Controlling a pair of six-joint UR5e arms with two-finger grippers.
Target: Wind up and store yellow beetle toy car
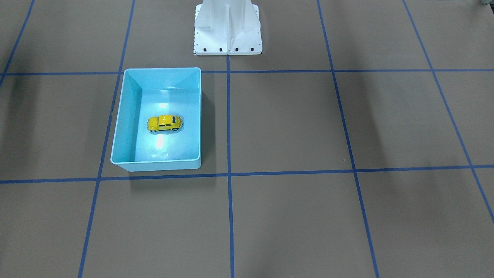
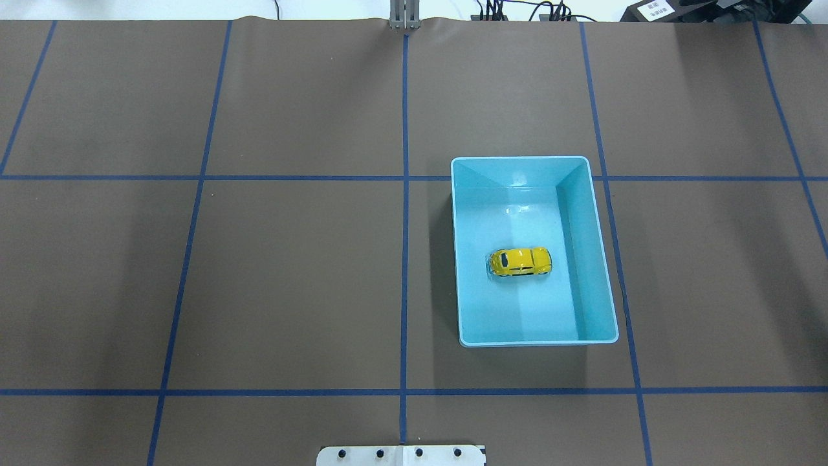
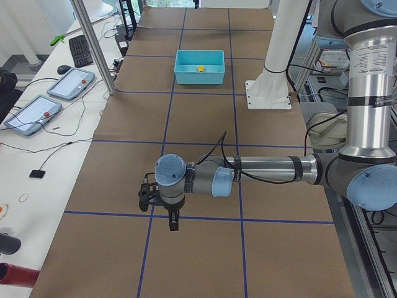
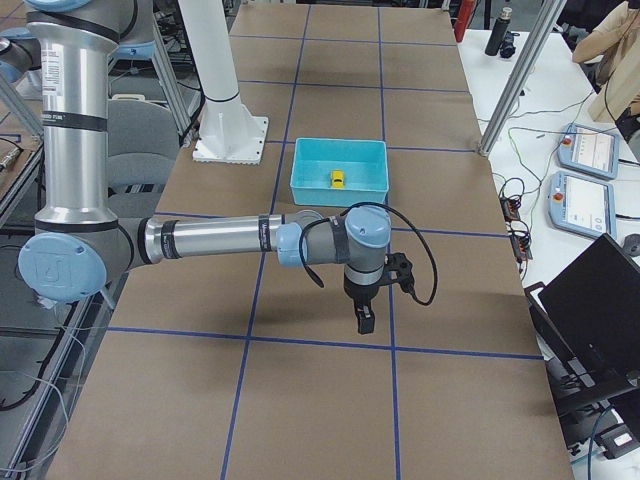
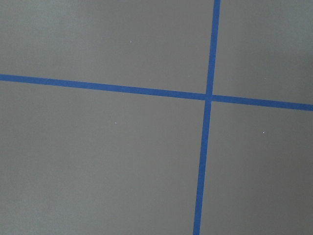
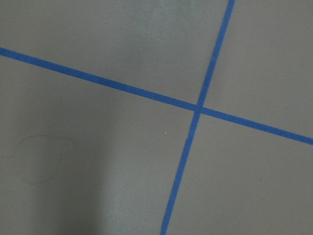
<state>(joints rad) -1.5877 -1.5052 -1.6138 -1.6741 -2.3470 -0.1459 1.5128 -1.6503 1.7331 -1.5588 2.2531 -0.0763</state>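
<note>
I read the yellow beetle toy car (image 2: 520, 261) as already stored. It stands on its wheels near the middle of the floor of the blue bin (image 2: 600, 272), apart from all four walls. The bin sits on my robot's right half of the desk (image 2: 259, 272), well in from every edge. Whether the car was wound, I cannot tell.

The left tool (image 3: 173, 220) hangs over the desk towards its left end. The right tool (image 4: 365, 320) hangs towards the right end, nearer the bin but well apart from it. Both show only in the side views, so I cannot tell how far open either stands. Neither appears to hold anything.

The risks come if I must go back in:
- The car is tiny and the walls are tall, so a tool coming down off-centre could strike a rim and shove or tip the bin.
- A pinch on the rounded, glossy body could squirt the car across the smooth floor.
- If its spring is loaded, it may run into a wall once freed.

Around the bin I have broad room, and straight above it is the easiest way in.
</note>
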